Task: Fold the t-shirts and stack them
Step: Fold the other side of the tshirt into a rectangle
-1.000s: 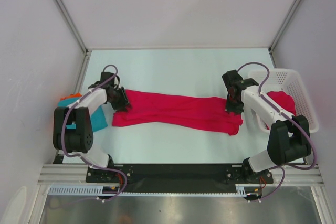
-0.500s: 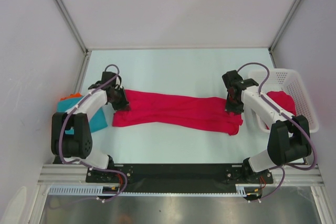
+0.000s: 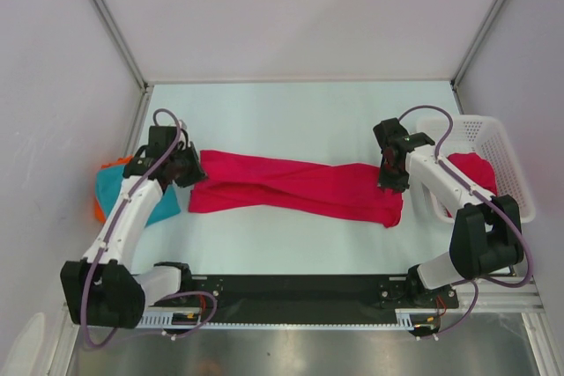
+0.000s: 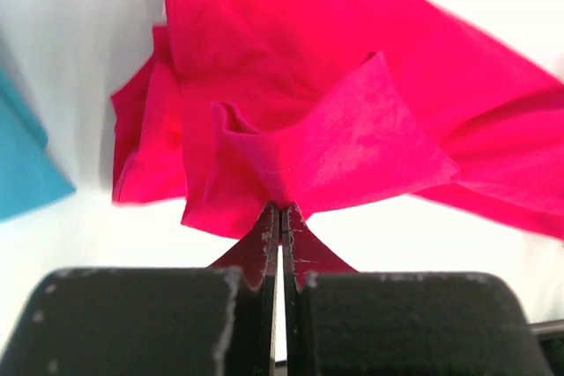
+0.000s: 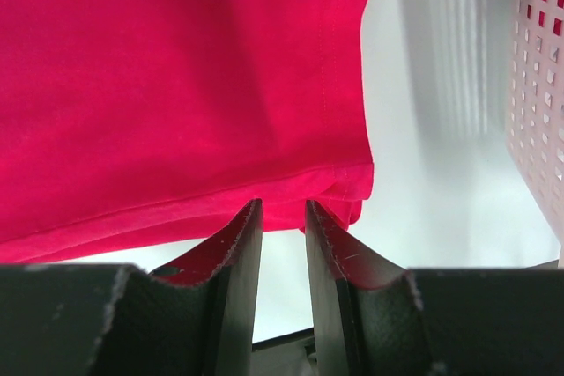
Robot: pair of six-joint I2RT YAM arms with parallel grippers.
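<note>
A crimson t-shirt point(image 3: 295, 187) lies stretched in a long band across the table. My left gripper point(image 3: 189, 170) is shut on a pinched fold at its left end, seen close in the left wrist view point(image 4: 280, 209) with the cloth point(image 4: 352, 129) bunched up from the tips. My right gripper point(image 3: 388, 182) stands at the shirt's right end. In the right wrist view point(image 5: 279, 204) its jaws are a little apart, with the hem point(image 5: 176, 85) just beyond the tips. A teal t-shirt point(image 3: 132, 198) lies at the far left. A second crimson t-shirt point(image 3: 476, 170) sits in the basket.
The white mesh basket point(image 3: 507, 143) stands at the right edge, close to my right arm; its wall shows in the right wrist view point(image 5: 538, 85). Something orange point(image 3: 94, 210) peeks from under the teal shirt. White walls enclose the table on three sides.
My left arm has risen and drawn a fold of the shirt's left end up with it. The shirt's right end has slid slightly left. The right arm has stayed put.
</note>
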